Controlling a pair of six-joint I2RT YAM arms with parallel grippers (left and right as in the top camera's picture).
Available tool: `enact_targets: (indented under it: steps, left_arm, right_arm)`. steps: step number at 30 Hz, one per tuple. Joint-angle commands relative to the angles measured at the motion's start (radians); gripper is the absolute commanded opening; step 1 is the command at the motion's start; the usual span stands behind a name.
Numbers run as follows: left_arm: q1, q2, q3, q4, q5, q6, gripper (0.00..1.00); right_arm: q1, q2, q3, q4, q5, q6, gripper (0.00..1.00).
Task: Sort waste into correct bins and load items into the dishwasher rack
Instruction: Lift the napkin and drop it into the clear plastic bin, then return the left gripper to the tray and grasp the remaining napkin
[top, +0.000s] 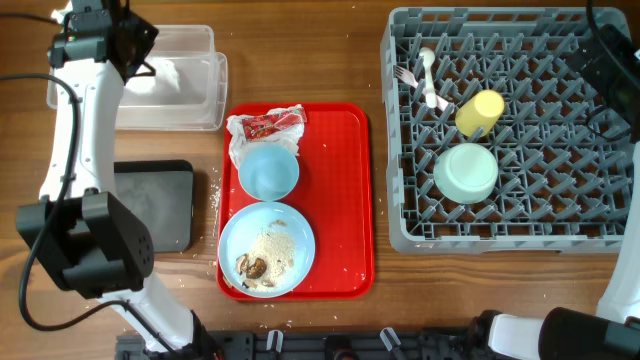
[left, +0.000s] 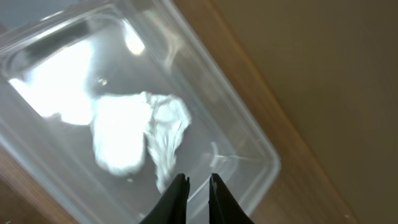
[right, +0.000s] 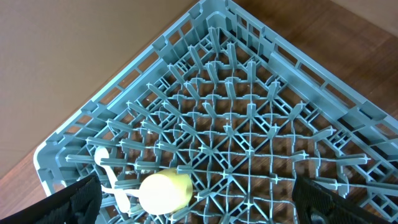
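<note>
The crumpled white napkin (left: 143, 134) lies loose in the clear tub (left: 249, 149) just past the left gripper (left: 198, 186), whose jaws stand barely parted and empty, a gap the overhead view hides behind the arm, while the right gripper (right: 199, 199) hangs wide open over the dishwasher rack (right: 249, 124).

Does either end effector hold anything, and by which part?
Nothing is held. Left end effector: empty above the napkin. Right end effector: open over the rack.
</note>
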Motion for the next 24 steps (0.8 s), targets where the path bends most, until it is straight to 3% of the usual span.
enact_targets:
  steps: [1,2,4,6,9,14,19,24]
  left_arm:
    - [0.007,0.044,0.001,-0.028,-0.013,-0.013,0.28]
    - [0.007,0.045,0.001,-0.036,-0.013,-0.013,0.39]
    - [0.002,0.044,0.001,-0.05,0.002,-0.012,0.45]
    - [-0.005,0.042,0.001,-0.06,0.079,0.029,0.43]
    - [-0.045,0.042,0.001,-0.063,0.26,0.233,0.36]
    - [-0.188,0.042,0.001,-0.088,0.248,0.345,0.45]
    - [-0.362,0.051,-0.001,-0.135,0.105,0.359,0.77]
    - [-0.413,0.109,-0.001,-0.171,0.091,0.36,0.81]
  right_arm:
    - [0.0,0.009,0.0,0.001,0.021,0.015,1.0]
    - [0.0,0.009,0.0,0.001,0.021,0.014,1.0]
    - [0.0,0.009,0.0,0.001,0.021,0.014,1.0]
    - [0.0,0.009,0.0,0.001,0.021,0.014,1.0]
    - [0.0,0.009,0.0,0.001,0.021,0.014,1.0]
    - [0.0,0.009,0.0,0.001,0.021,0.014,1.0]
    - [0.0,0.009,0.0,0.001,0.021,0.014,1.0]
    - [0.0,0.009,0.0,0.001,0.021,0.015,1.0]
